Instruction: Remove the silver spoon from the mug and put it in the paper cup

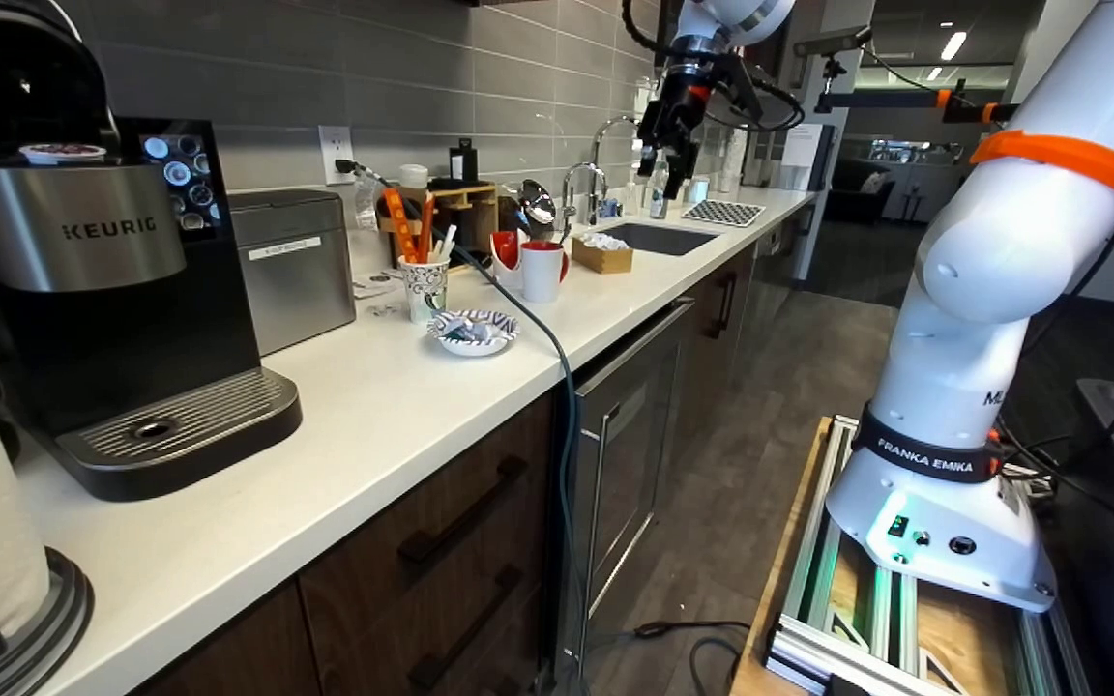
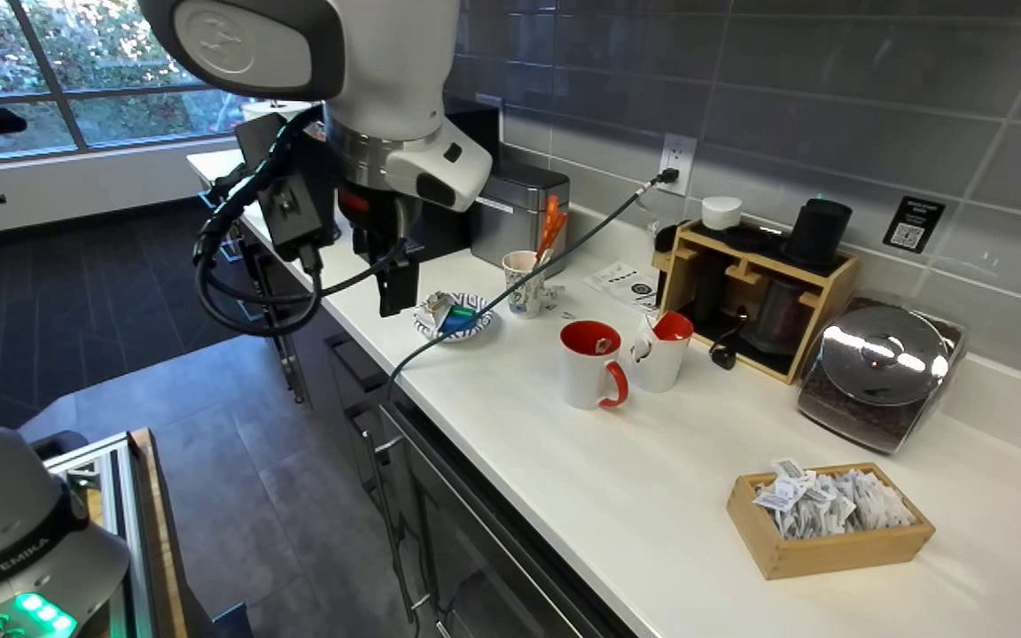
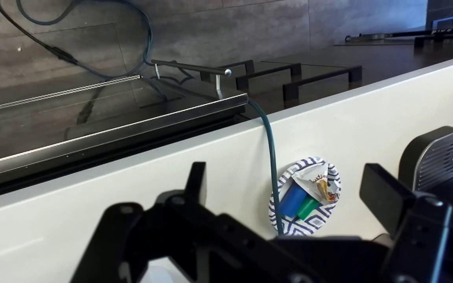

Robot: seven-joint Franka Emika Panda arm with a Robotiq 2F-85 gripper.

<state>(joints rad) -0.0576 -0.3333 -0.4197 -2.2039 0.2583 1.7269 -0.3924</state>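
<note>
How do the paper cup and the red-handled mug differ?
The paper cup is patterned; the red-handled mug is white outside, red inside.
The mug's red handle shows; the cup shows none.
Orange items and white sticks rise from the cup; inside the mug only something small shows, too unclear to name.
Both stand upright on the white counter.

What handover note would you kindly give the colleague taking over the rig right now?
Pincer: open, holding nothing.
Red-handled mug and its red-lined neighbour: on the counter; I cannot make out the silver spoon in either.
Paper cup: also on the counter, orange items sticking out.
Done: no transfer I can confirm.
Left, it seems: spot the spoon, lift it out, put it in the cup.
</note>
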